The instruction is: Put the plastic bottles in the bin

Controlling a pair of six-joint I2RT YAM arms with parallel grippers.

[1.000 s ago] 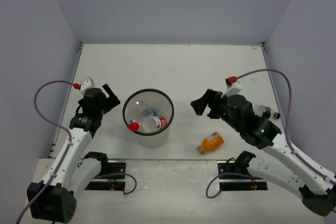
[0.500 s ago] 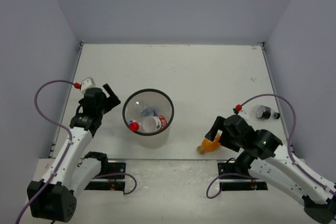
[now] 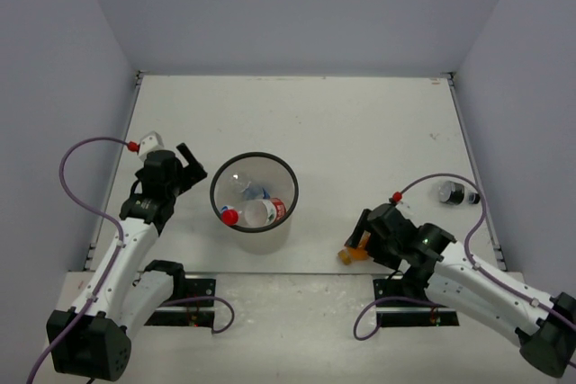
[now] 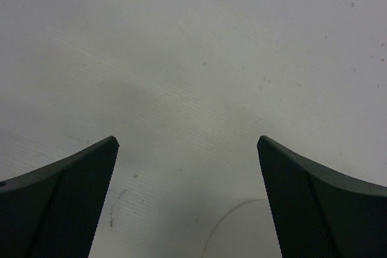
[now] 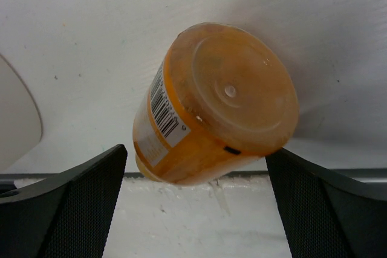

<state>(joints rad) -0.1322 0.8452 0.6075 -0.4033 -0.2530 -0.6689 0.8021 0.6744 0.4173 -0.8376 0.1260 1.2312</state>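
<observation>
The bin (image 3: 263, 238) stands left of centre with three plastic bottles inside, among them a red-capped bottle (image 3: 231, 216) with a red-white label. A stubby orange bottle (image 3: 346, 256) lies on its side near the front edge. My right gripper (image 3: 357, 242) is low over it and open. In the right wrist view the orange bottle (image 5: 211, 107) lies just ahead of and partly between the spread fingers of the right gripper (image 5: 195, 151), its base towards the camera. A black-label bottle (image 3: 456, 192) lies at the far right. My left gripper (image 3: 186, 165) hovers open left of the bin, and the left gripper (image 4: 187, 142) shows only table between its fingers.
Grey walls enclose the white table on three sides. The table's front edge (image 5: 199, 179) runs just in front of the orange bottle. Purple cables loop from both arms (image 3: 76, 155).
My right arm has swung back from the middle right of the table and down to the orange bottle near the front edge. The left arm has not moved.
</observation>
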